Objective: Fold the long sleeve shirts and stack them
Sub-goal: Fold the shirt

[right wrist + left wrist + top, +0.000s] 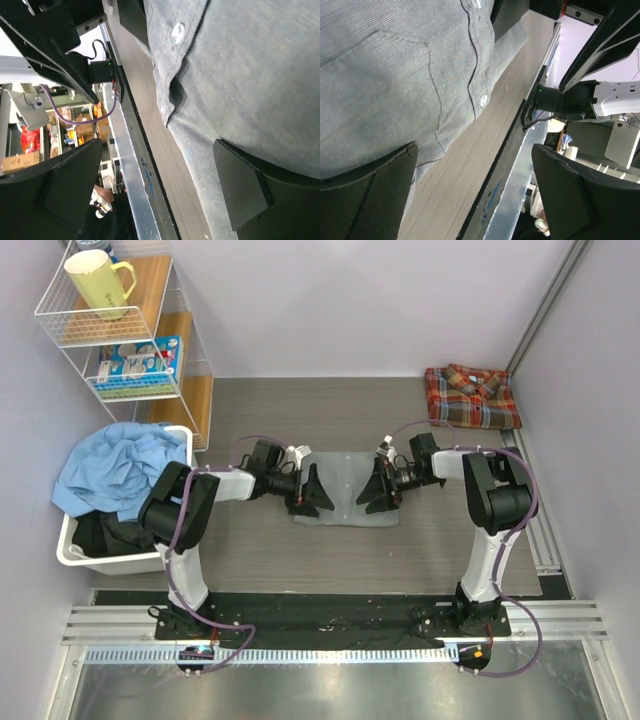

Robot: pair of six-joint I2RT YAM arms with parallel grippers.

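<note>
The top camera looks steeply down from above and behind the arm bases (190, 618), taking in the whole tabletop (260, 560). Both wrist cameras sit very close over the grey shirt (345, 480) — tilted sideways, skimming its buttoned edge toward the tabletop's near rail (517, 185) — the stretch all three views share.

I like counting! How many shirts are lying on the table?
2. The grey shirt lies in the middle; the plaid shirt is in the far right corner. The bin on the left may hide more.
</note>
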